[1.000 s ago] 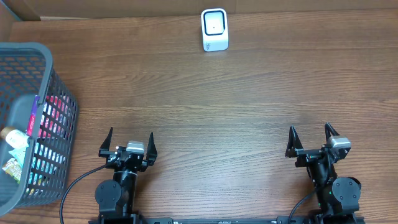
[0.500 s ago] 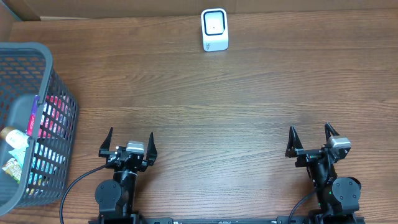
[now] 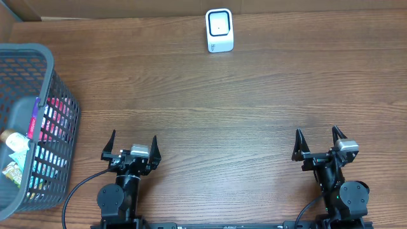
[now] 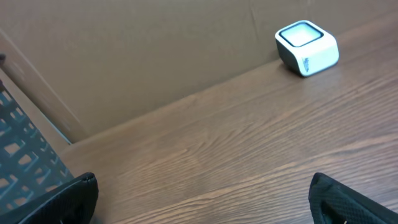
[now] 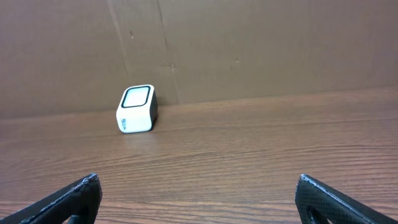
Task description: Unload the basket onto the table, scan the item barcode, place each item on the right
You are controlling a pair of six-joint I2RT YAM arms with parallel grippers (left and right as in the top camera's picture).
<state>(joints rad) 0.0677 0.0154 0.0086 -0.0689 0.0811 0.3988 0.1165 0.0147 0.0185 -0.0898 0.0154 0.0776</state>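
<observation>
All items lie in the basket at far left, well apart from the scanner. Your left gripper and right gripper stand spread and empty. You've yet to pick, present and scan.

Scanner white (dark-edged window); basket grey mesh; table brown woodgrain; fingers black.

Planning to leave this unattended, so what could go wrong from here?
The items sit jumbled inside the mesh basket, so the open left gripper might snag its wall or grab the wrong thing. The small scanner stands at the far edge of the table; a carried item could bump it.
</observation>
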